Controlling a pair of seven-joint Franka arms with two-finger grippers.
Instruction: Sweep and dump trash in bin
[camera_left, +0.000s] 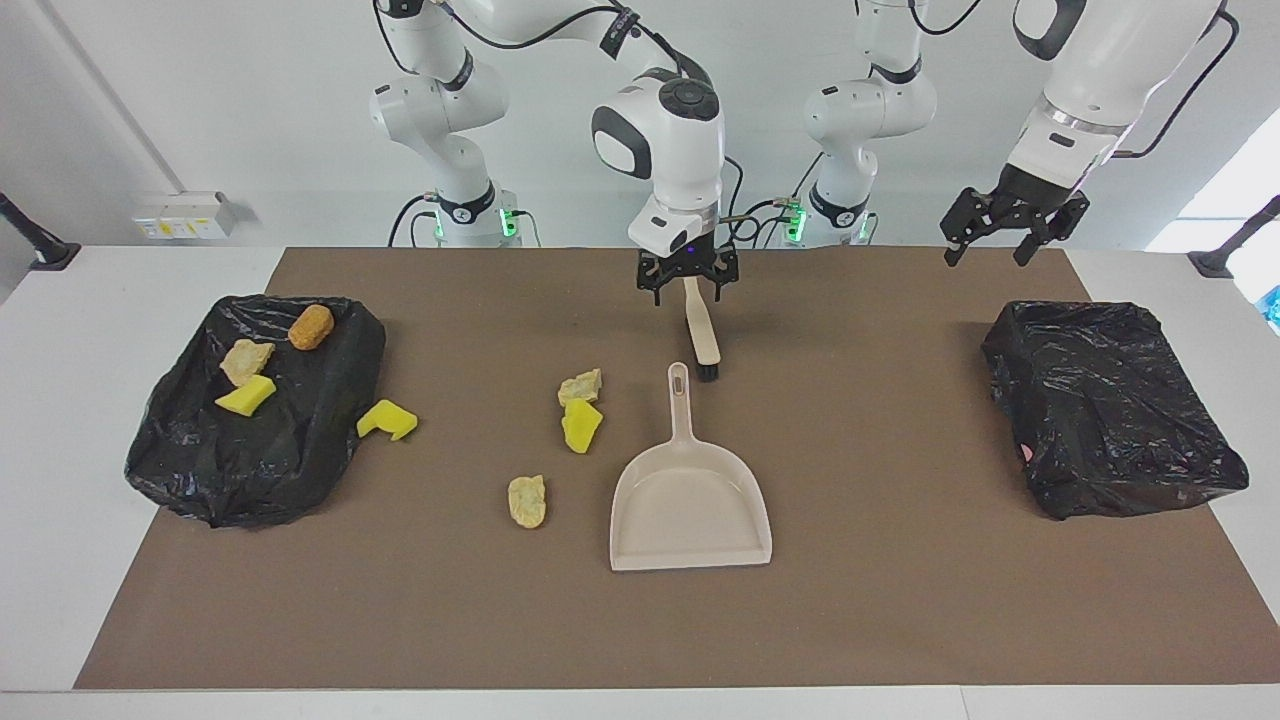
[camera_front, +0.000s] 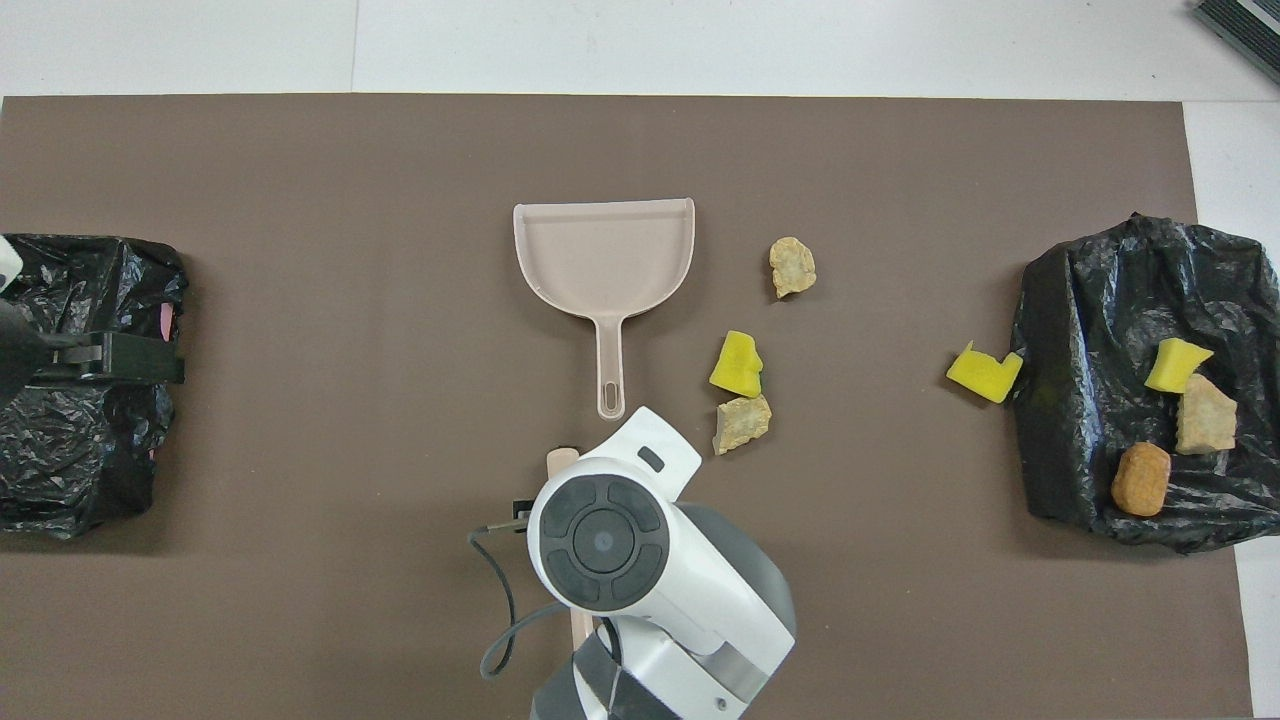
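Between dustpan (camera_left: 690, 500) and one bag, scraps on the mat (camera_left: 880, 600).

Right arm folded in over table centre, wrist vertical, right gripper (camera_left: 688, 283) pointing straight down, fingers spread apart, nothing between them. Left arm raised at its own end, wrist vertical, left gripper (camera_left: 1006, 228) hanging high, fingers (camera_left: 955, 246) splayed wide, carrying nothing.

A robotics lab: two white arms (camera_left: 660, 110) bolted at a white table (camera_left: 60, 420), bare white wall (camera_left: 230, 100)
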